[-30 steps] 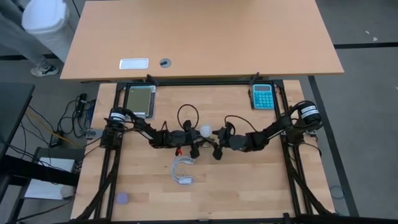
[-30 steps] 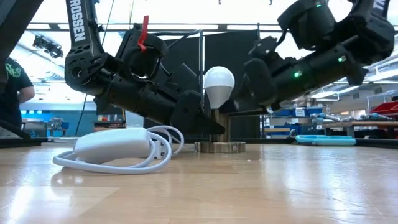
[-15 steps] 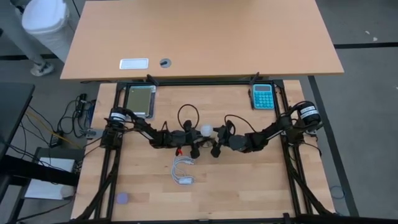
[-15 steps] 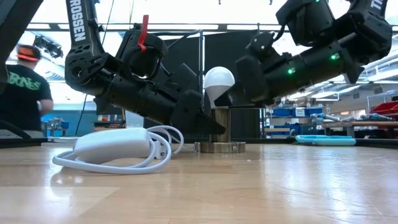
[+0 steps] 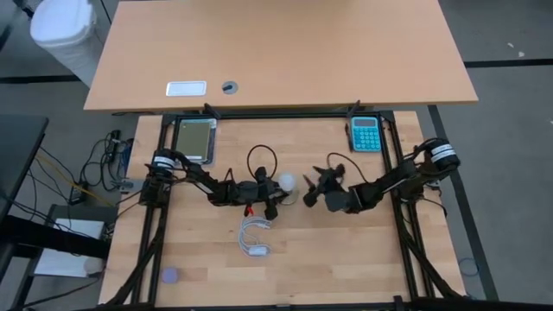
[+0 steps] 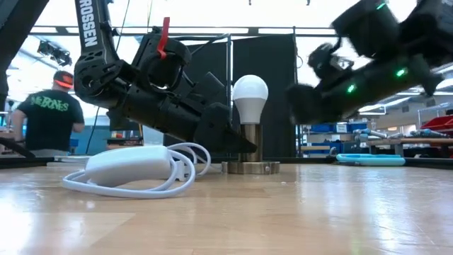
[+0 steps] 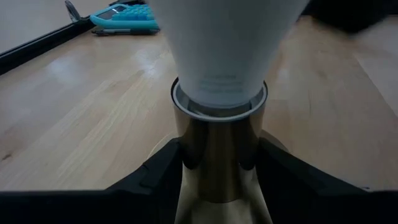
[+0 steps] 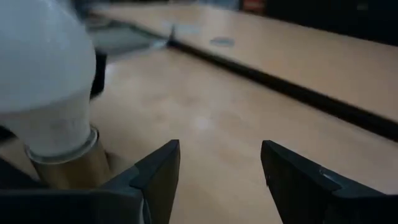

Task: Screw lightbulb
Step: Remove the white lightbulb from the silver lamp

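The right gripper [image 5: 313, 192], a dark two-finger claw that was closed in around the small white pear-shaped lightbulb [image 5: 285, 181] a second ago, has pulled away toward 3 o'clock and now hangs apart from it, fingers parted with nothing between them. In the low view the bulb's frosted globe [image 6: 250, 90] is now fully uncovered. Behind the table, a person in a dark printed T-shirt and red cap [image 6: 49, 117] has stepped further into sight at 9 o'clock.

Bright overhead glare in the low view, right arm [image 6: 368, 64] motion-blurred.
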